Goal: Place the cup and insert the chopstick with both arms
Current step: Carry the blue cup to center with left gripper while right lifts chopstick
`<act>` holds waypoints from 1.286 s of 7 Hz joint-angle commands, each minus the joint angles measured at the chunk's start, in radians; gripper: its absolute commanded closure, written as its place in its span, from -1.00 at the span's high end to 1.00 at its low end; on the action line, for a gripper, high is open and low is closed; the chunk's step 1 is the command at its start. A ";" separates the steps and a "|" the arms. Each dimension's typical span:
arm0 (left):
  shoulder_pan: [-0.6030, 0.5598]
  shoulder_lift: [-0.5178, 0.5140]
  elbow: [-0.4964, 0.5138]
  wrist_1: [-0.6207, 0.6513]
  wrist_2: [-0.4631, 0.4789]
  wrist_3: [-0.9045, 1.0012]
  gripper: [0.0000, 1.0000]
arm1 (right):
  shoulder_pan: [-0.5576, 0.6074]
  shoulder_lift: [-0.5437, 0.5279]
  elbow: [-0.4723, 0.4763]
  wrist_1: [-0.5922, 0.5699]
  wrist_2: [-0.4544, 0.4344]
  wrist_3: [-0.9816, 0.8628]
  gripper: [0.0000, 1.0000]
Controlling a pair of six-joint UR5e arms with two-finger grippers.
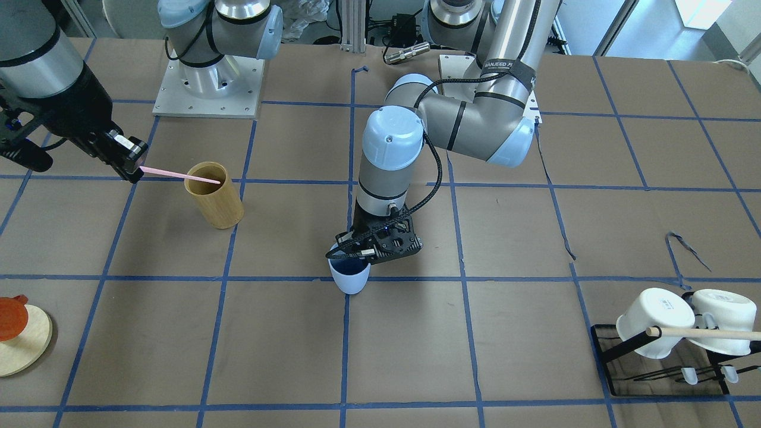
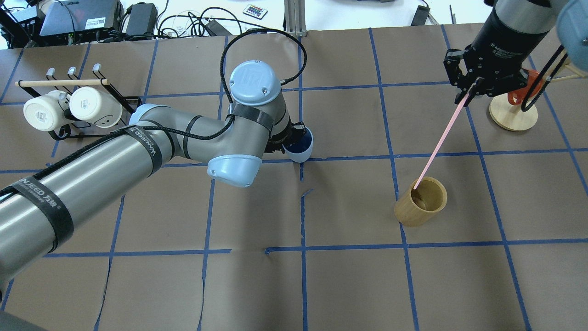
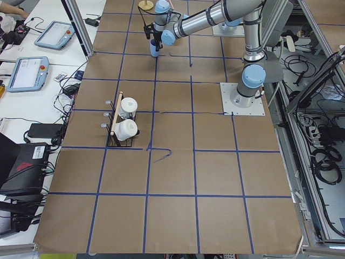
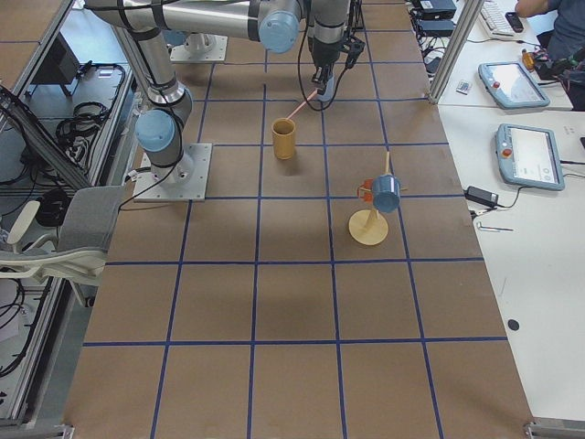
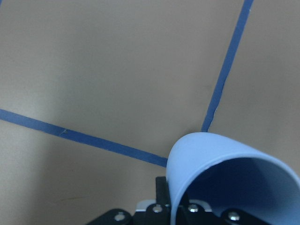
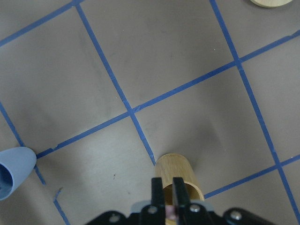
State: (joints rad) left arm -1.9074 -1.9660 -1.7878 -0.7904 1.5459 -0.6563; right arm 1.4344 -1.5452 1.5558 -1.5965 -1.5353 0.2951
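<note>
The light blue cup (image 1: 349, 280) is at the table's middle, by a crossing of blue tape lines, tilted slightly. My left gripper (image 1: 348, 254) is shut on its rim from above, one finger inside. The cup also shows in the overhead view (image 2: 302, 148) and the left wrist view (image 5: 225, 178). Its base touches the table. My right gripper (image 1: 133, 167) is shut on the upper end of the pink chopstick (image 1: 178, 174). The chopstick (image 2: 438, 142) slants down, its lower tip inside the tan bamboo cup (image 2: 421, 202).
A black rack (image 1: 618, 351) with two white mugs and a wooden rod (image 1: 707, 334) stands on my left side. A round wooden stand (image 2: 512, 115) with an orange piece is in front of my right gripper. Blue tape lines grid the brown table.
</note>
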 commanded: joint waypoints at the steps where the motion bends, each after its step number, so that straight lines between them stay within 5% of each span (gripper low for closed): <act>1: 0.010 0.034 0.071 -0.016 0.000 0.009 0.87 | 0.026 -0.001 -0.043 -0.003 0.009 -0.023 -1.00; 5: 0.267 0.217 0.331 -0.534 0.005 0.486 1.00 | 0.223 0.011 -0.092 -0.162 0.007 0.007 -1.00; 7: 0.443 0.301 0.343 -0.642 -0.009 0.714 1.00 | 0.355 0.055 -0.089 -0.284 -0.014 0.057 -1.00; 9: 0.452 0.372 0.317 -0.771 0.002 0.660 1.00 | 0.473 0.134 -0.092 -0.423 -0.130 0.064 -1.00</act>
State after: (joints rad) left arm -1.4675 -1.6373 -1.4559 -1.4874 1.5441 0.0253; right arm 1.8365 -1.4571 1.4654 -1.9487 -1.5976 0.3543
